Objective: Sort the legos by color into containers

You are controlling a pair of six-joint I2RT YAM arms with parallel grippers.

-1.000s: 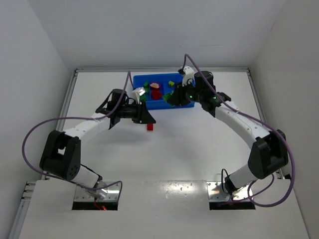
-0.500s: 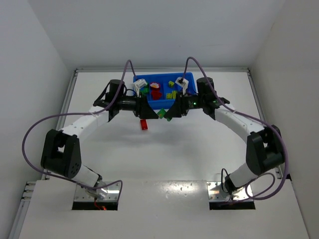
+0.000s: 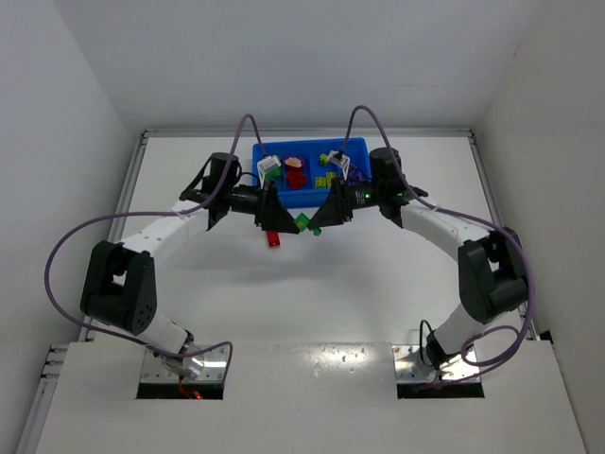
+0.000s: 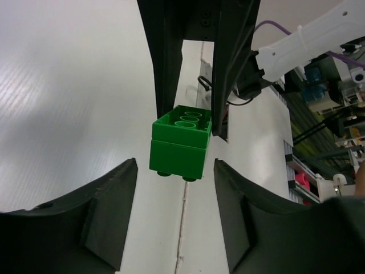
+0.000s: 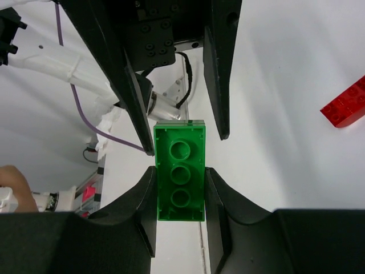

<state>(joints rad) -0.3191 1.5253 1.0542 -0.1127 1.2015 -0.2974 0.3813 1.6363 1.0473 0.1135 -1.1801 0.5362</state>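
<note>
Right gripper [image 5: 179, 174] is clenched on a green lego stack [image 5: 179, 149]: smooth glossy plastic, rectangular. The right wrist view shows the hollow underside with three round tubes in a row, and the dark matte fingers pressed flat on both long sides. The left wrist view shows two green bricks stacked, with a seam between them and small round studs poking out of the lower face. The stack is held off the white worktop [image 3: 378, 284], between the two grippers, just near of the blue tray [image 3: 312, 143]. Left gripper [image 4: 175, 168] is released, jaws spread. Its black tapered fingers flank the free end of the stack, with a sliver of gap on one side; the other side is too close to tell contact. One red lego [image 3: 274, 237], a long rectangular studded brick, lies on the worktop just near of the left gripper, apart from the stack. The worktop is matte white with faint fine ridges. The tray is bright blue shallow plastic, rectangular, with compartments side by side, at the far middle of the worktop. Inside is a red clump [image 3: 296, 177] left of middle with a pinkish piece [image 3: 295, 162] just far of it. Small yellow pieces [image 3: 326, 179] sit in the compartment to its right. The end compartments are partly hidden by the wrists, contents unclear.
</note>
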